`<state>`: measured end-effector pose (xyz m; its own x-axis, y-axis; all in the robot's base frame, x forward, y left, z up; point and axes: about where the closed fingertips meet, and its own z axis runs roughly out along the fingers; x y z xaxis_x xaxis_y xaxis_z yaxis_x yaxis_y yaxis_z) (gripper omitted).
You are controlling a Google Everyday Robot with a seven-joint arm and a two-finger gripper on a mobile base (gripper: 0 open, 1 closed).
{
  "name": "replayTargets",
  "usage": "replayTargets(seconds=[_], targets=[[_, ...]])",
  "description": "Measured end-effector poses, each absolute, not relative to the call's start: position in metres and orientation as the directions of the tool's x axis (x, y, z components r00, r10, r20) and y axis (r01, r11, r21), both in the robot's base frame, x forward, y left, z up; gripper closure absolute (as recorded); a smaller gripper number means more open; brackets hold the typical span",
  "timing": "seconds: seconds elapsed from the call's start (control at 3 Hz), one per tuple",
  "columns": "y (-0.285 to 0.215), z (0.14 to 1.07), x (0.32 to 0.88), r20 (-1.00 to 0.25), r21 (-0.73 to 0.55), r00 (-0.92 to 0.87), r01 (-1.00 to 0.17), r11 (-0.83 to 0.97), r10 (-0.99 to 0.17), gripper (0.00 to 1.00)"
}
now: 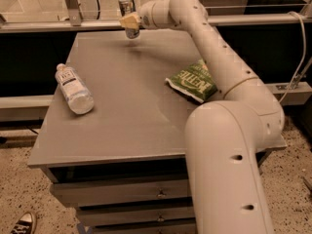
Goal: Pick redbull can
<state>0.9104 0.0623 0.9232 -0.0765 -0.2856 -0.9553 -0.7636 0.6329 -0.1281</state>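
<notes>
Pincer (130,22) w/ redbull can (126,5), tbl (126,126) rear

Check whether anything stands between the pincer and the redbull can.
Nothing visible does. The pincer is closed on the redbull can at the table's far edge. The water bottle lies at the left and the chip bag at the right, both well apart from it.
</notes>
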Motion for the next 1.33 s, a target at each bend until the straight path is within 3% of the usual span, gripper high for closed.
replayTargets(seconds=[0.67,1.0,1.33], targets=[[0.005,0.952,0.825,-0.962,-0.173,0.024,-0.824,0.540,-0.272,1.00],[-0.019,0.963,0.781,-0.987,-0.120,0.051,-0.862,0.492,-0.151,1.00],[-0.024,0.972,0.773,-0.991,-0.109,0.059,-0.865,0.490,-0.117,1.00]])
